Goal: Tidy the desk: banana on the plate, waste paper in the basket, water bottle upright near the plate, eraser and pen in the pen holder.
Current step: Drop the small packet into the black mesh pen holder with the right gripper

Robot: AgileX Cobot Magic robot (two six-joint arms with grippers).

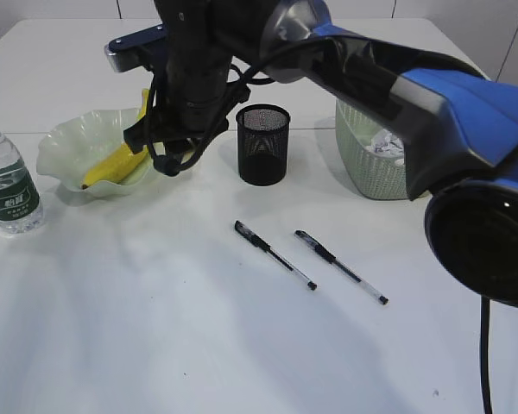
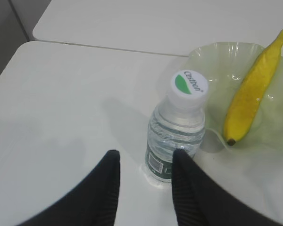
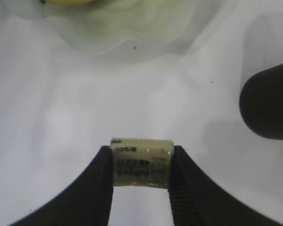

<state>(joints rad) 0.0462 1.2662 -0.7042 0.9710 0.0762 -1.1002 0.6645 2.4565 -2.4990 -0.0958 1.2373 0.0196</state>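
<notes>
Now right gripper clamps the eraser; left gripper gapes beside bottle.

Banana lies in green plate, left. Water bottle upright at far left. Eraser clamped in right tool. Two pens lie centre. Mesh pen holder upright; paper in basket, right.

Water bottle cap: "Cestbon" beside green patch. Bottle's green label has white characters, unreadable in exterior view. Eraser sleeve carries dark print, too blurred to read.
</notes>
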